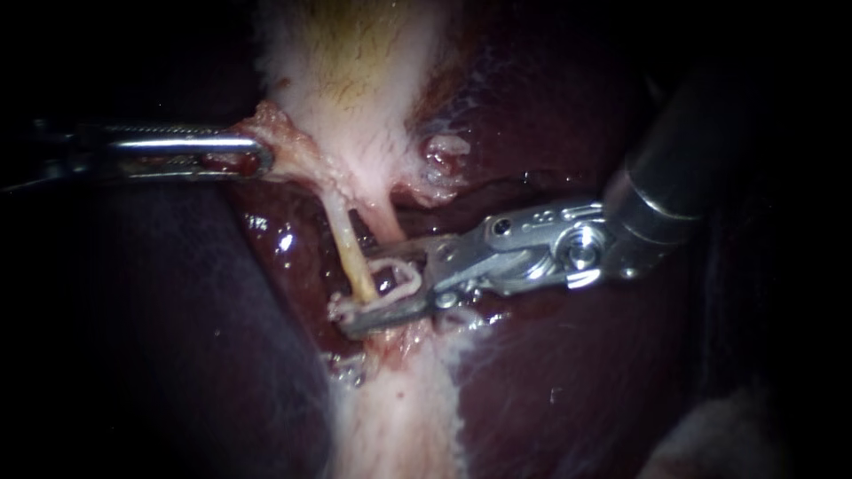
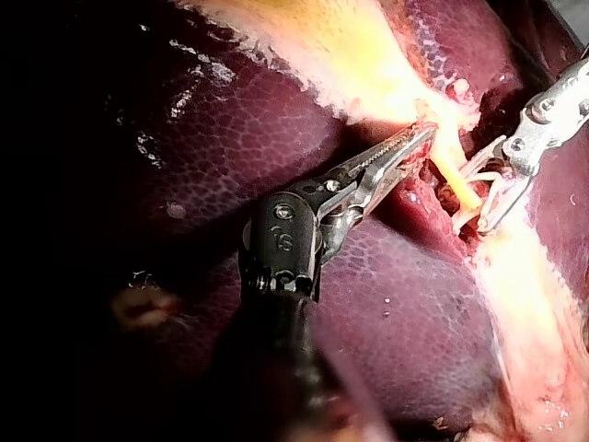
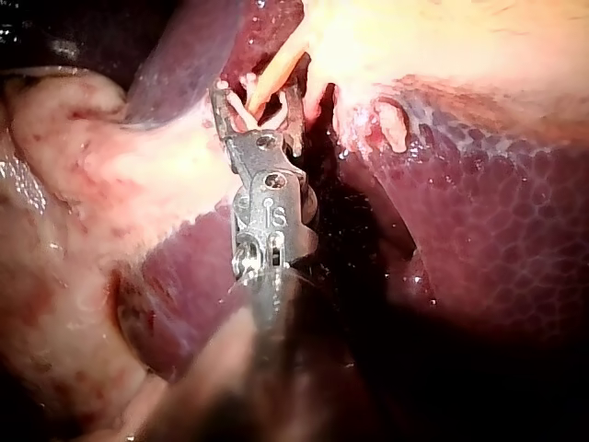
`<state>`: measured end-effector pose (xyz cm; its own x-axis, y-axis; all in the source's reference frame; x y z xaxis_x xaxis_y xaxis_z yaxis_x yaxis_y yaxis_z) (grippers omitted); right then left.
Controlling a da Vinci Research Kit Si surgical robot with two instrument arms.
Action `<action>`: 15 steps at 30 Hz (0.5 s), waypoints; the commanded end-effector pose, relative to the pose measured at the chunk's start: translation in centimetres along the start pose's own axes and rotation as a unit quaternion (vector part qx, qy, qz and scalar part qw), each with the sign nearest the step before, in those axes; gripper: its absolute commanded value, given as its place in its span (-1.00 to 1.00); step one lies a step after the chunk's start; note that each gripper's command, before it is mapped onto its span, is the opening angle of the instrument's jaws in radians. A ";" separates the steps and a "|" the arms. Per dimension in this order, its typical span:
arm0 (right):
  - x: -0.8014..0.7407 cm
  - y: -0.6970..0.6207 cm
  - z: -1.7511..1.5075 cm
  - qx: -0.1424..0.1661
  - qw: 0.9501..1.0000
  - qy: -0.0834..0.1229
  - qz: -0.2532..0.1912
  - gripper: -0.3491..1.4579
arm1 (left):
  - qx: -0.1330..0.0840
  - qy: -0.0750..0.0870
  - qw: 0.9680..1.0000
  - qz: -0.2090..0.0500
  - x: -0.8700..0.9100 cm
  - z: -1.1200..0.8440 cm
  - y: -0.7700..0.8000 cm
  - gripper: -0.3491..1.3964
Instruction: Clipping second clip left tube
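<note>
left instrument (image 1: 264,160) jaws clamped on pale tissue (image 1: 288,146); our right instrument (image 1: 358,293) jaws parted astride left tube (image 1: 346,239) | liver (image 1: 550,390) wet, glossy; we see black surroundings

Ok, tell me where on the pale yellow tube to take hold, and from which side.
I'd take the tube at its bare lower stretch, crosswise, from the right. The left instrument, shut on gallbladder tissue, pulls it taut and slanted, so that span seems to stand free of the liver, and the right instrument straddles it there, jaws open.
</note>
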<state>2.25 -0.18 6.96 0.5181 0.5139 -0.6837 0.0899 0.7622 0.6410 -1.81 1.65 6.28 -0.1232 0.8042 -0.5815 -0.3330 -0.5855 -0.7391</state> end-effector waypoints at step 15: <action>0.06 -0.20 0.21 0.064 0.997 0.047 0.008 -0.06 | -0.001 0.000 1.000 0.000 -0.01 0.01 -0.05 -1.00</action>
<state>2.45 -0.42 6.84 0.4338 0.5680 -0.6994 0.1959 0.6982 0.6886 -1.80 1.68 6.33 -0.1239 0.8036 -0.5822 -0.3316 -0.5865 -0.7390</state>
